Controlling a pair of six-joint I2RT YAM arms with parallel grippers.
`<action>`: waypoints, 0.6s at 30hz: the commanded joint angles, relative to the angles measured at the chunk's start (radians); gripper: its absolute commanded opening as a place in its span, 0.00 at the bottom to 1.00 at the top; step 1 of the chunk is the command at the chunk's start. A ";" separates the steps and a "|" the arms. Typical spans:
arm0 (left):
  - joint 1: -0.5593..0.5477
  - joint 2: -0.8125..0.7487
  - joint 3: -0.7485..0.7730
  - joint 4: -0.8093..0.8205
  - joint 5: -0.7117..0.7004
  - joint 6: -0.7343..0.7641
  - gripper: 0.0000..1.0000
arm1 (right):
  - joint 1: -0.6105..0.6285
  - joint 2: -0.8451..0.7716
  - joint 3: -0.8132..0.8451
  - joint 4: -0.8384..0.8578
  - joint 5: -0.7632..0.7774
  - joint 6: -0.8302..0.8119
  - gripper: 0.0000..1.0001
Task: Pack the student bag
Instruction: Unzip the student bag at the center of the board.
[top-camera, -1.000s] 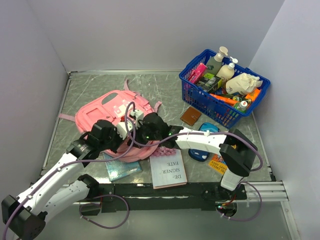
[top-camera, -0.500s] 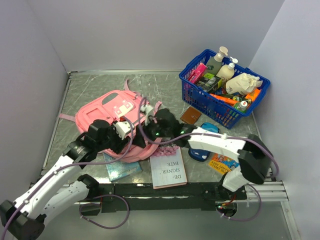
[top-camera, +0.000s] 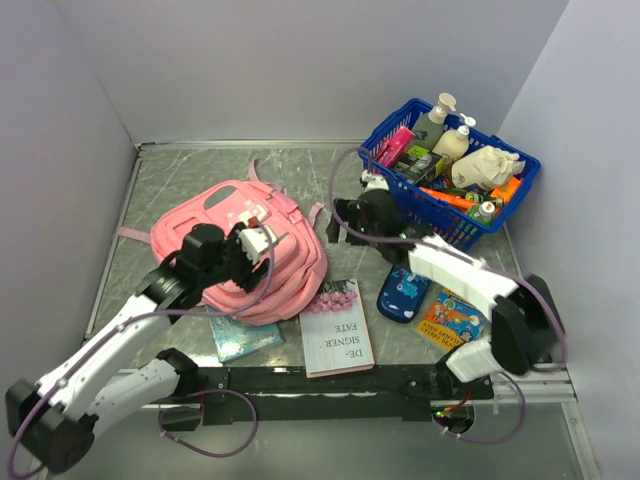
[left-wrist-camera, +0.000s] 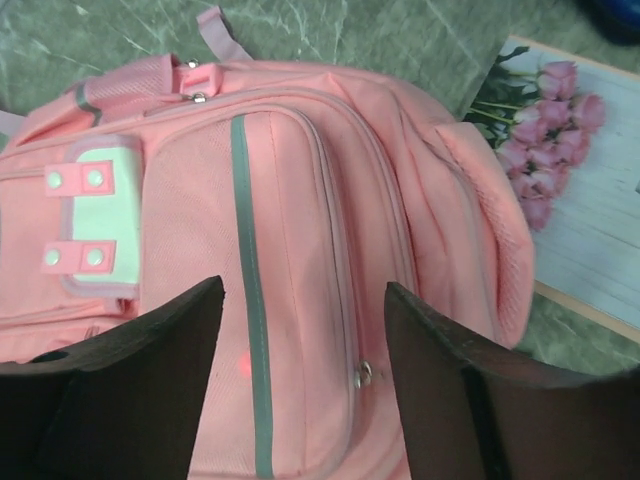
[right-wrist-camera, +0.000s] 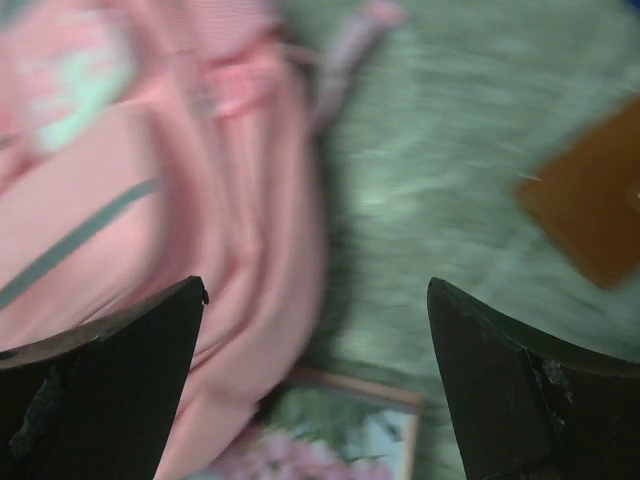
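Note:
The student bag (top-camera: 236, 243) is a pink backpack lying flat on the left half of the table, front pockets up. My left gripper (top-camera: 263, 238) hovers just over its front pocket, open and holding nothing. In the left wrist view the bag (left-wrist-camera: 300, 180) fills the frame and a metal zip pull (left-wrist-camera: 362, 373) shows between the open fingers of the left gripper (left-wrist-camera: 303, 290). My right gripper (top-camera: 345, 222) hangs open and empty over the table between the bag and the basket. The blurred right wrist view has the right gripper (right-wrist-camera: 316, 290) above the bag's edge (right-wrist-camera: 200, 230) and bare table.
A blue plastic basket (top-camera: 400, 205) full of bottles and packets stands at the back right. A book with roses (top-camera: 337, 335), a blue case (top-camera: 403, 292), a colourful booklet (top-camera: 450, 322) and a teal booklet (top-camera: 240, 338) lie near the front. A brown wallet (right-wrist-camera: 590, 200) lies beside the bag.
Both grippers have opened and come off the bag. The right arm has swung back and right toward the basket. The left gripper has shifted slightly up over the bag.

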 joint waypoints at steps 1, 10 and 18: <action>-0.003 0.080 -0.016 0.186 -0.016 0.010 0.65 | -0.018 0.209 0.202 -0.350 0.479 0.114 1.00; -0.005 0.163 -0.019 0.172 -0.122 0.061 0.65 | -0.017 0.513 0.454 -0.607 0.670 0.269 0.99; -0.005 0.179 -0.011 0.172 -0.151 0.070 0.69 | -0.018 0.676 0.606 -0.719 0.747 0.296 0.96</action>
